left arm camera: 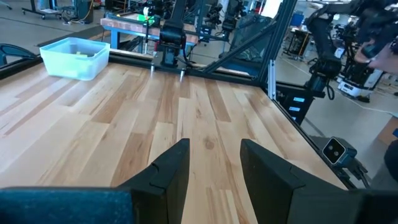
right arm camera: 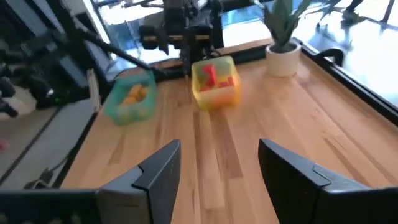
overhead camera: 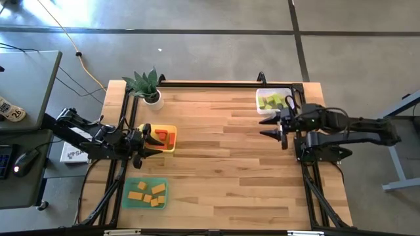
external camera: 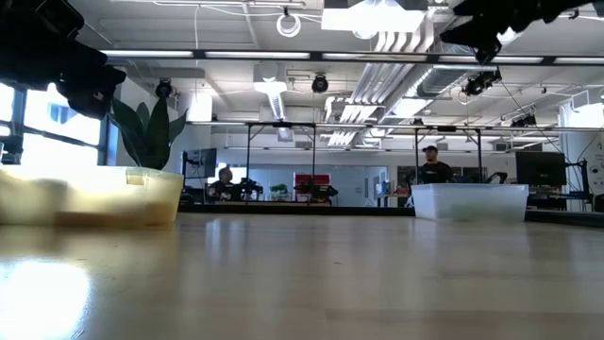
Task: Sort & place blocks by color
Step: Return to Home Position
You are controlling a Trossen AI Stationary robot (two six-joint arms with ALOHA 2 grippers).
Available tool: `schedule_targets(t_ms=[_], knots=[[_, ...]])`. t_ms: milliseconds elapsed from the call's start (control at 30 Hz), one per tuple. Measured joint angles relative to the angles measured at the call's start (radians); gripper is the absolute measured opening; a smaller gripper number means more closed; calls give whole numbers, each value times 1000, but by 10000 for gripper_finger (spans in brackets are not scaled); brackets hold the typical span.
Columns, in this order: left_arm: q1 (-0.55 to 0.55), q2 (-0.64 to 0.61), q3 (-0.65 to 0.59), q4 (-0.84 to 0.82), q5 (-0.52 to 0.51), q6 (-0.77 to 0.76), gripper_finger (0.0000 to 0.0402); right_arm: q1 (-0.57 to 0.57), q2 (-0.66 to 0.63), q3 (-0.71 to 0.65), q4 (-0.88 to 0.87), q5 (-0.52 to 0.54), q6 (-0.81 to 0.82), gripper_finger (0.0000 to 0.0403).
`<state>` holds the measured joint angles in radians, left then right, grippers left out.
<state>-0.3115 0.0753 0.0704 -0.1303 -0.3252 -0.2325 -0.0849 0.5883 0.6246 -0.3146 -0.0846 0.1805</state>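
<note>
Tabletop (overhead camera: 216,157) stretches wide between left hand (overhead camera: 156,143) and right hand (overhead camera: 266,128), each near its side edge, fingers apart.

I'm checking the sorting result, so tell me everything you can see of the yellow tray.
The yellow tray is a small rectangular bin of translucent yellow plastic. It stands upright on the left side of the wooden table, between the potted plant and the green tray. Several red blocks lie loosely inside it. Seen from above, the open left gripper overlaps its outer edge; whether they touch cannot be told.
</note>
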Motion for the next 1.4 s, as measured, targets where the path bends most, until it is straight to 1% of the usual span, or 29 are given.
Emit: schedule_targets(t_ms=[133, 300, 567, 900, 1033, 1200, 1400], knots=[[0, 0, 0, 0, 0, 0, 131, 0, -104, -134, 101, 7, 20, 202], [0, 0, 0, 0, 0, 0, 131, 0, -224, -261, 177, 4, 29, 202], [0, 0, 0, 0, 0, 0, 131, 0, -392, -403, 199, 2, 103, 202], [0, 0, 0, 0, 0, 0, 131, 0, -537, -604, 354, 2, 211, 202], [0, 0, 0, 0, 0, 0, 131, 0, -551, -614, 344, 15, 207, 202], [0, 0, 0, 0, 0, 0, 131, 0, -549, -614, 331, 87, 203, 202], [0, 0, 0, 0, 0, 0, 131, 0, -549, -614, 330, 87, 204, 202]])
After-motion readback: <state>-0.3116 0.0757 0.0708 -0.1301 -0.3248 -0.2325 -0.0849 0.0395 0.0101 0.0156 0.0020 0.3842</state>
